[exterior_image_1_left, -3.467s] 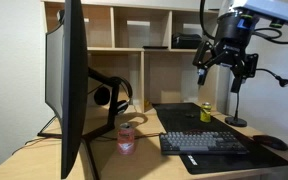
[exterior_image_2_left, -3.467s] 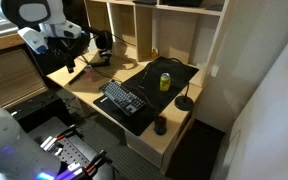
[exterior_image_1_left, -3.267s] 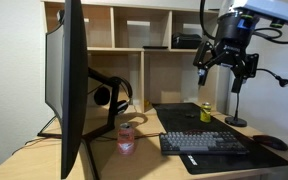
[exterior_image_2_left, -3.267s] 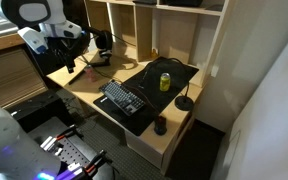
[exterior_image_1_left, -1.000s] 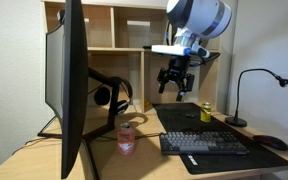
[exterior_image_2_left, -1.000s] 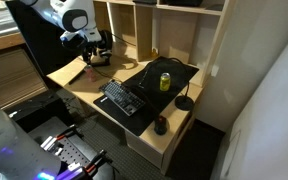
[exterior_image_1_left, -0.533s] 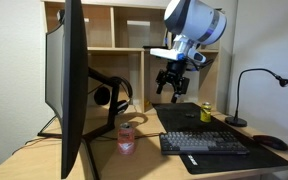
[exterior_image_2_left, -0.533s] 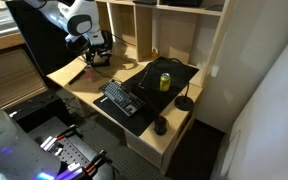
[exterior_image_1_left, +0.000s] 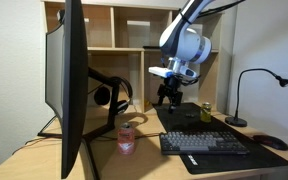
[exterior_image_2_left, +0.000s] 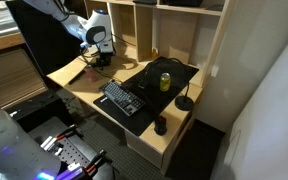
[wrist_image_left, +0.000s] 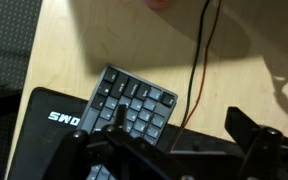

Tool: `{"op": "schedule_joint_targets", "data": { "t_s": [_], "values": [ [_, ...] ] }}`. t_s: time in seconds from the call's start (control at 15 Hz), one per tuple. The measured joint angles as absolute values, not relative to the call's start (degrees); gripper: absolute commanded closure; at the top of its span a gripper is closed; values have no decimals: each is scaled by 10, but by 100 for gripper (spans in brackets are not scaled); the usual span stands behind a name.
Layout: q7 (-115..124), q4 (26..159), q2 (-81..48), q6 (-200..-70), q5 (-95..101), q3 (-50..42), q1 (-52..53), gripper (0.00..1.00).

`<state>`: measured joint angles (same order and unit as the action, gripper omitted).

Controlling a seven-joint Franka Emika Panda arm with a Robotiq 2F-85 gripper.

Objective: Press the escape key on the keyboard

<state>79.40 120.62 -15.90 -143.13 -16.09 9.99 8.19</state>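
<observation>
You are swinging the arm across and down toward the keyboard (exterior_image_1_left: 206,143). Seconds ago the claw (exterior_image_1_left: 169,97) was hanging high off the desk's front edge. Now, in both exterior views, it is hovering lower, above the keyboard's end nearer the pink can (exterior_image_1_left: 126,137). It is not touching the keys.

The keyboard itself is lying unmoved on the black desk mat (exterior_image_1_left: 184,120). In the wrist view one keyboard corner (wrist_image_left: 134,100) is sitting just ahead of the claw (wrist_image_left: 174,160), with a cable (wrist_image_left: 199,60) trailing off beyond it.

The claw's jaws are standing wide apart and holding nothing.

The approach looks largely done. What is probably remaining is a short descent onto that corner key, whose label is too blurred to read here.
</observation>
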Motion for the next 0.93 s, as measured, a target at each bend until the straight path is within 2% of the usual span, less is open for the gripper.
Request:
{"op": "schedule_joint_targets", "data": {
  "t_s": [0.93],
  "values": [
    [882, 1131, -276, -1460, -146, 58, 114, 0]
  ]
}}
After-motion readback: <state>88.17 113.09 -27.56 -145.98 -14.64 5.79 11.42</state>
